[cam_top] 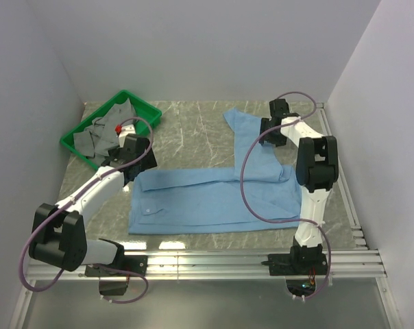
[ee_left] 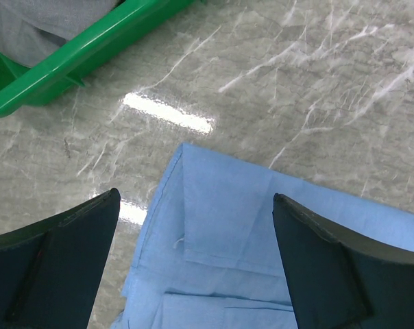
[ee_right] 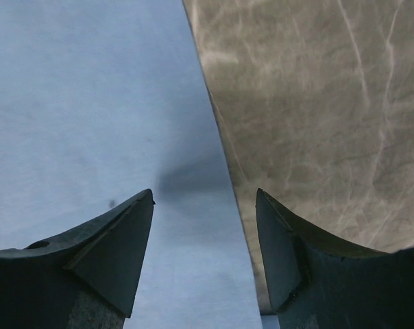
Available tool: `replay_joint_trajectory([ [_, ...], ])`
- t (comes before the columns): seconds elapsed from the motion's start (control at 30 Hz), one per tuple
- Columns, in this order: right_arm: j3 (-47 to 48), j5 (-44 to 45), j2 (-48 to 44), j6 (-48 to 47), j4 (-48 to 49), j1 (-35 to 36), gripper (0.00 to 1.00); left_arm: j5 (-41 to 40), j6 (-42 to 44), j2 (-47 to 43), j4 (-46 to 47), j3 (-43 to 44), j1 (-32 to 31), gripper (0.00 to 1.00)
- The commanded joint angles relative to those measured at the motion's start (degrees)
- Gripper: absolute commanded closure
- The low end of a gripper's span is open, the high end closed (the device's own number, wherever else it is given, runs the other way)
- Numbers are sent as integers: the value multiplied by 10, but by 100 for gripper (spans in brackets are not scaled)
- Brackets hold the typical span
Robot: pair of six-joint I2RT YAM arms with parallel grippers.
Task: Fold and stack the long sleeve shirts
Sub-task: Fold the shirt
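Jaws: left gripper (ee_left: 195, 196) spread wide and empty above the folded left corner of the light blue shirt (cam_top: 214, 195). The right gripper (ee_right: 205, 192) is likewise parted, gripping nothing, straddling the sleeve edge at upper right, probably placed for a fresh grasp. Marbled table (cam_top: 193, 130) bears the shirt at centre, partly folded, one sleeve trailing to the upper right. Green tray (cam_top: 149, 110), upper left, holds grey garments (cam_top: 97, 137).

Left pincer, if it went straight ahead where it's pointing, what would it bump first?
Probably the light blue shirt: the open left pincer points down at its folded corner, which lies on the table. How far off it is, I can't tell.
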Motion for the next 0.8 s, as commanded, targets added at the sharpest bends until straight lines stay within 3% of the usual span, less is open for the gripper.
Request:
replay_joint_trajectory([
  [0.0,21,28,10,-18,-34,6,32,-16,5,1,10,10,2,1],
  [0.43,99,-18,58,-26,-103,16,44,-28,-3,5,3,15,2,1],
  [0.5,106,-26,61,-30,-108,17,49,-25,-3,5,2,15,2,1],
  [0.63,119,-36,69,-36,-119,17,72,-25,-4,3,1,15,2,1],
  [0.77,122,-36,71,-41,-122,17,82,-28,-4,-2,1,15,2,1],
])
